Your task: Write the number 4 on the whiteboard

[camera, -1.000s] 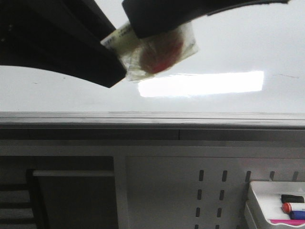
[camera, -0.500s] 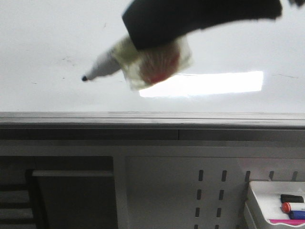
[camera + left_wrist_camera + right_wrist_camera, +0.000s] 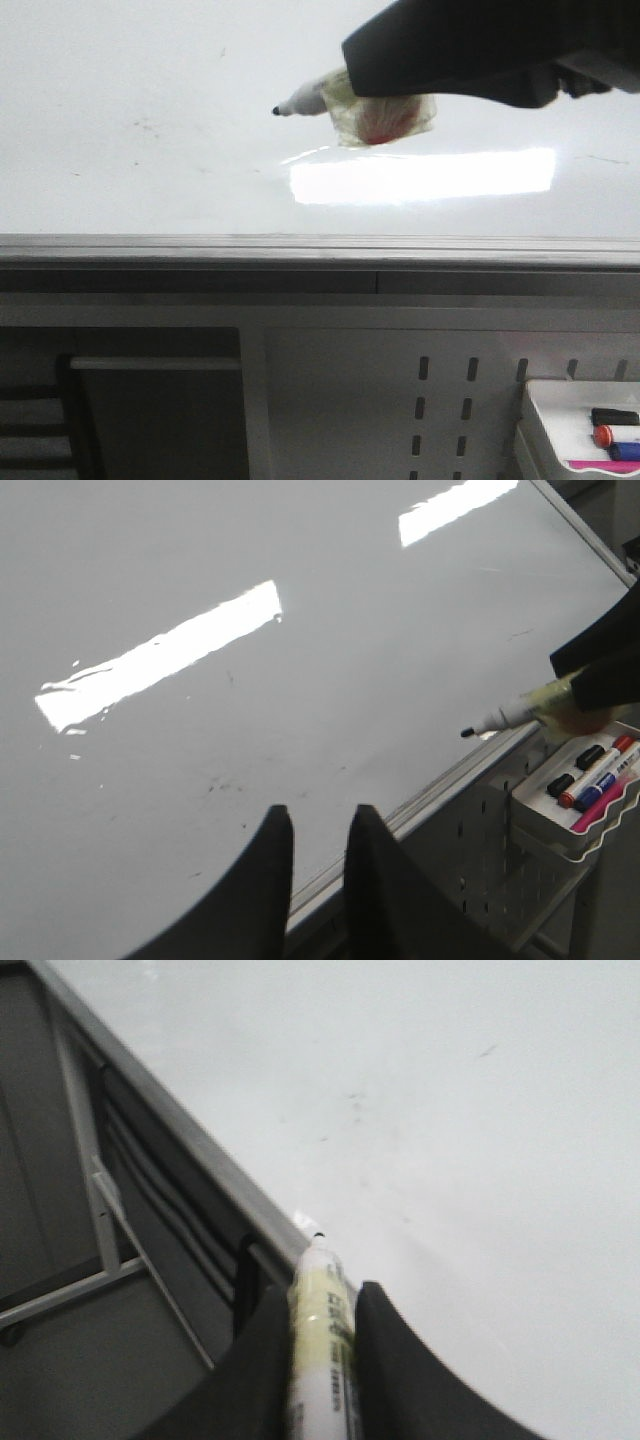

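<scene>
Whiteboard (image 3: 150, 70): large glossy white panel, grey edge rail along its near side, bright rectangular light reflection on the surface. A few faint smudges only; no stroke of the number 4 is visible on it in any view, so the writing is judged not yet begun.

Marker (image 3: 305, 99): white barrel, black tip uncapped, wrapped at the grip in a translucent yellowish padding with a red patch, presumably to give the jaws purchase. It is carried above the whiteboard, tip pointing away from the right gripper and across the surface toward the smudged area. Whether the tip touches the whiteboard cannot be told; the front view suggests it is just clear.

Right gripper (image 3: 320, 1335): jaws closed narrowly on the marker barrel, one finger on each side, tip projecting beyond them toward the whiteboard. The hold keeps the nib forward and free for a downward press.

Left gripper (image 3: 318, 855): jaws nearly together with a slim gap, nothing between them. It hangs over the whiteboard near the edge rail, well apart from the marker, seemingly kept out of the writing area.

Tray (image 3: 560, 830): small white tray fixed below the whiteboard's edge rail, holding spare markers (image 3: 590, 778), black, red-capped, blue and pink.
</scene>
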Controlling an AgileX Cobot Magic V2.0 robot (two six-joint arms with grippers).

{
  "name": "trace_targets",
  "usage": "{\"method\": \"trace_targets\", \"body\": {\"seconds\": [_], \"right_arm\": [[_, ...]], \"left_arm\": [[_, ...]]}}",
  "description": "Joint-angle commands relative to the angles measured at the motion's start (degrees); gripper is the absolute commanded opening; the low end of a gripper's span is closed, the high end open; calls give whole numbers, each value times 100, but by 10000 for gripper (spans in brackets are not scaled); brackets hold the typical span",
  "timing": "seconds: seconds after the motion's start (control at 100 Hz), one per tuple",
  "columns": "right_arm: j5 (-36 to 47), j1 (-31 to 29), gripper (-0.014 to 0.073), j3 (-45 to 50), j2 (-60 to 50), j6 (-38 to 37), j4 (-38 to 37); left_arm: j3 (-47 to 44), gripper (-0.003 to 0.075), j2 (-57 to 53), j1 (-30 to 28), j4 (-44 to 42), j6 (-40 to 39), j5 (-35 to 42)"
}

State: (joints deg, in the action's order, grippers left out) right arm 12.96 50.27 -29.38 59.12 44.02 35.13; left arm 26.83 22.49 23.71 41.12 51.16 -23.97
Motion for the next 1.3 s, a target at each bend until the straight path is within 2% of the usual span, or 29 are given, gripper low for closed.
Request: {"method": "trace_targets", "body": {"seconds": [0.0,0.27,0.67,0.96,1.29], "right_arm": [[612,-251,-63,-273,179,21,22],[206,-1075,-63,-1072,741,21,22],[467,-1142,-63,-1466,1318,21,22],[994,-1228,-63,-1525,1527,21,22],[657,-1712,-63,-1525,1527,21,219]], "left_arm": [[-25,-20,-168,-155,385,-145,314],[-101,-20,-219,-181,539,-145,337],[-101,-20,-219,-181,538,-145,337],[-101,-20,-219,-181,538,-145,293],[-101,-20,-219,-181,538,-145,259]]}}
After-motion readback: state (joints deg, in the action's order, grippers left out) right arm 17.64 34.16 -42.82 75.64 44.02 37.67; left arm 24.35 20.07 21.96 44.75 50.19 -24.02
